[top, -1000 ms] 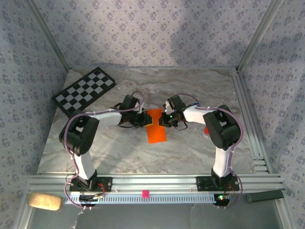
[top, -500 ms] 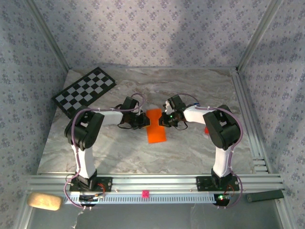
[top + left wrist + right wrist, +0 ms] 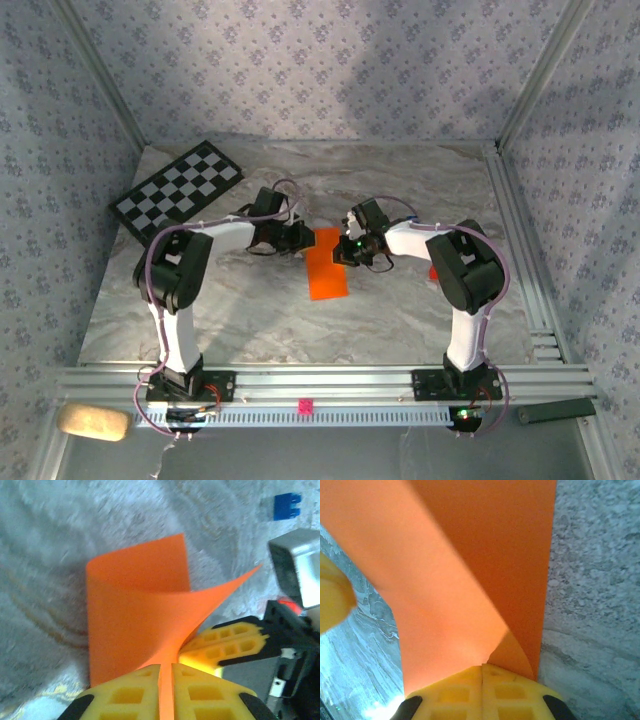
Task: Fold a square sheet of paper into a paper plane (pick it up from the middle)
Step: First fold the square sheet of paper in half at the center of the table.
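Early fold seems in hand; thin bright orange square sheet of paper (image 3: 328, 275), right of the black-and-white checkerboard (image 3: 178, 190), pinched by right gripper (image 3: 482, 668); next, press the lifted flap flat.

Pale floral-patterned walls (image 3: 330, 70) close in a grey-veined marble tabletop (image 3: 250, 320) from 9 through 12 to 3 o'clock. Aluminium rails (image 3: 330, 383) edge it at 6 and 3 o'clock. Light is soft and even.

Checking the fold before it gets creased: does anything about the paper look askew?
Yes. The orange sheet is not lying flat: pinched by the right gripper, one flap curls up off the table.
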Controlling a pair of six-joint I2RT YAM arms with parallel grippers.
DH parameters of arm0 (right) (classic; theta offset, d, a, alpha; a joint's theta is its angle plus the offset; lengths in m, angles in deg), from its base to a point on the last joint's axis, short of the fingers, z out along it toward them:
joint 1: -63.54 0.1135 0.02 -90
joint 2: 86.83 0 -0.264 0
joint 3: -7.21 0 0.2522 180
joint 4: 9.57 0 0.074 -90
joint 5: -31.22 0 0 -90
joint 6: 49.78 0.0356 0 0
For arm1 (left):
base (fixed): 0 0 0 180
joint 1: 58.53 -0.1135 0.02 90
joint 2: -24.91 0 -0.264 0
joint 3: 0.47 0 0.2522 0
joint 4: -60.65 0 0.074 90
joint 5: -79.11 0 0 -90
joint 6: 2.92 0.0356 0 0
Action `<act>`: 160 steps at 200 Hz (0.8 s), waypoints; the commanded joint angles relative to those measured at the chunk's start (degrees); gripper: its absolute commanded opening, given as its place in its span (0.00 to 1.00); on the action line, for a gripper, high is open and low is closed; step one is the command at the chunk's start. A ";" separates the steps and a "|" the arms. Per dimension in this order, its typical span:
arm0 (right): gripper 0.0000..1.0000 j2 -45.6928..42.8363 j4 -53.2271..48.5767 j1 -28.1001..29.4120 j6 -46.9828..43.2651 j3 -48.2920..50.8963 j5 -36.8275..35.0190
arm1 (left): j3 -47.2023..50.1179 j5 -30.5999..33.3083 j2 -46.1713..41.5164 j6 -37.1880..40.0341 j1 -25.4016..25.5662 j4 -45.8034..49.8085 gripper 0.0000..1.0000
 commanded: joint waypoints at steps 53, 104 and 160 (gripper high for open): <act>0.00 6.19 -8.73 0.08 -0.02 3.67 -9.62 | -1.74 2.37 7.05 4.41 -1.32 3.15 0.13; 0.00 6.37 -9.00 0.08 -0.24 3.20 -9.67 | -4.92 2.04 6.36 5.20 -1.52 6.09 0.15; 0.00 5.95 -9.29 0.08 -0.29 3.40 -10.45 | -9.13 -3.14 7.25 3.98 -1.67 6.26 0.16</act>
